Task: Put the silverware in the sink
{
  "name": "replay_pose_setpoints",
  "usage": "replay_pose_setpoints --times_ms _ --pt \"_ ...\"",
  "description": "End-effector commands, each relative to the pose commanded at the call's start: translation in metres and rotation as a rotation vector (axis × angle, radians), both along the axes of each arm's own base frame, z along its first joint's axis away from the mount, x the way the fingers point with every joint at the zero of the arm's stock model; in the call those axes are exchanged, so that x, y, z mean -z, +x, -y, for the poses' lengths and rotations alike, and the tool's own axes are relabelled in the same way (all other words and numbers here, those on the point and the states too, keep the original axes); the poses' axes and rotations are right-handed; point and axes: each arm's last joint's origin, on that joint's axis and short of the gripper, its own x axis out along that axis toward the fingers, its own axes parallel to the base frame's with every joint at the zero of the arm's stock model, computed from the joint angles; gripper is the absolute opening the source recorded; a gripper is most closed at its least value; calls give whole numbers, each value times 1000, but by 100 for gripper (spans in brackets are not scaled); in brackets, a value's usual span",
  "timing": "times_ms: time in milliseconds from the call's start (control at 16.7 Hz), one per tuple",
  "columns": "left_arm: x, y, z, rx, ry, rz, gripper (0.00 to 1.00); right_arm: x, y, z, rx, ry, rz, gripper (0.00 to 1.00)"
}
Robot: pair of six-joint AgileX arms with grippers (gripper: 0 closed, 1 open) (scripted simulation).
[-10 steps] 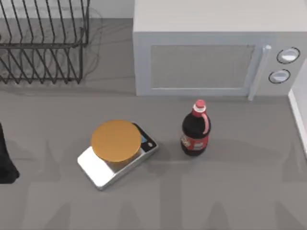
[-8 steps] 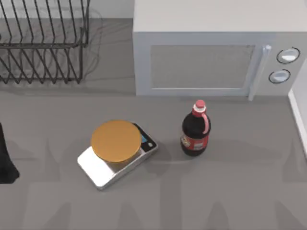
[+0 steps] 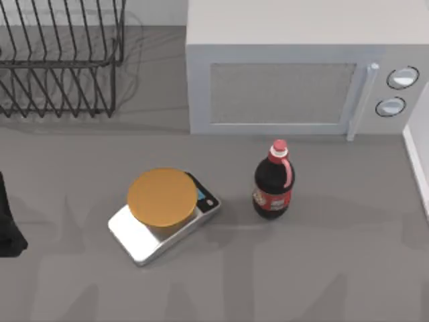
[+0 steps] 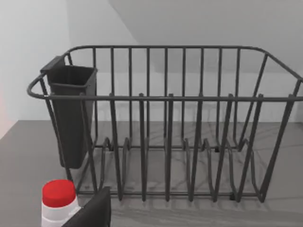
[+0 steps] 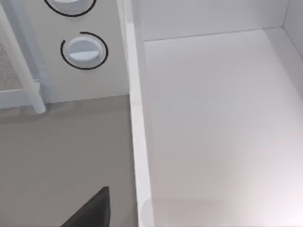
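The silverware is out of view. The sink (image 5: 213, 113) is a white basin seen in the right wrist view, and its rim (image 3: 417, 157) runs along the top view's right edge. My left arm (image 3: 7, 225) sits at the table's left edge. A dark part of my left gripper (image 4: 91, 213) faces a wire dish rack (image 4: 165, 118), which has a dark cutlery holder (image 4: 71, 113) on its side. A dark part of my right gripper (image 5: 92, 210) hangs over the grey counter just beside the sink's rim.
A white microwave (image 3: 281, 74) stands at the back, with the dish rack (image 3: 60, 60) at the back left. A kitchen scale with an orange disc (image 3: 164, 211) and a cola bottle (image 3: 273, 181) stand mid-table. A red-capped bottle (image 4: 59, 203) is close to my left gripper.
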Motion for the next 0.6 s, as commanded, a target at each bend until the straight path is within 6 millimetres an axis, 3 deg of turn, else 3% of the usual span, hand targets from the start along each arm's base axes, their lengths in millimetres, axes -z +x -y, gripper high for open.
replay_pose_setpoints --times_ms 360,600 --pt "0 0 0 0 0 0 100 0 45 17 142 153 -685 100" --pt "0 0 0 0 0 0 100 0 72 31 226 228 -973 100"
